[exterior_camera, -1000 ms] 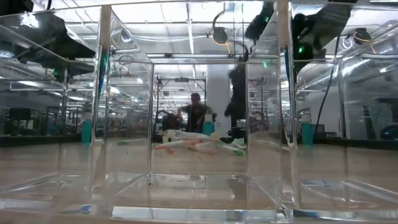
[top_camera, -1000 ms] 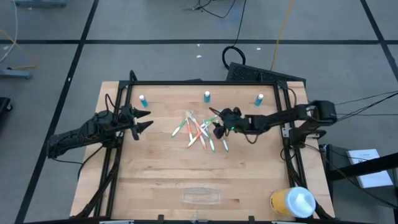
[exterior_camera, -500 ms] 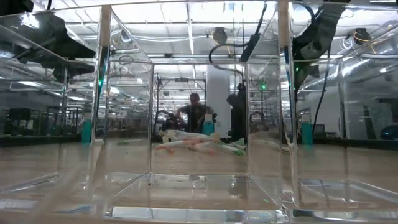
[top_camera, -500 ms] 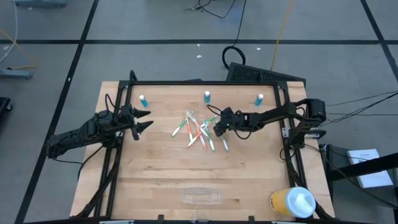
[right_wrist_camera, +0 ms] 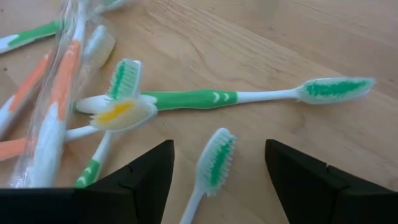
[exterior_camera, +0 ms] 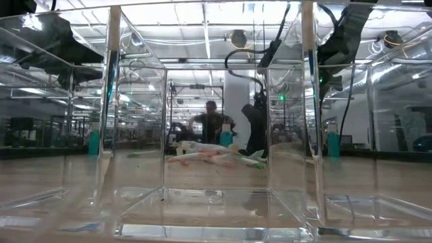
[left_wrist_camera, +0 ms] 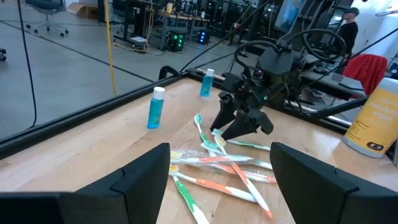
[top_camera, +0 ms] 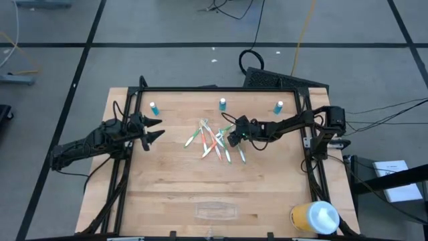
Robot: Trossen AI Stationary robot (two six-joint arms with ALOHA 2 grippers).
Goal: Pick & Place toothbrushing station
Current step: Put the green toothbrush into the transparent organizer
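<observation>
R gripper [top_camera: 231, 138], jaws apart & empty, hung low over toothbrush pile [top_camera: 214, 142] w/ clear toothbrushing station [top_camera: 216, 211] well behind it near table's front edge; closing here would grab just one brush.

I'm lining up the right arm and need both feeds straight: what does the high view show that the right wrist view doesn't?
Only the high view shows the clear toothbrushing station near the table's front edge, the yellow cup, three blue bottles and the waiting left gripper.

Only the right wrist view shows bristle detail, such as the green-handled toothbrush lying flat.

Both show the toothbrush pile and the open right gripper over it.
</observation>
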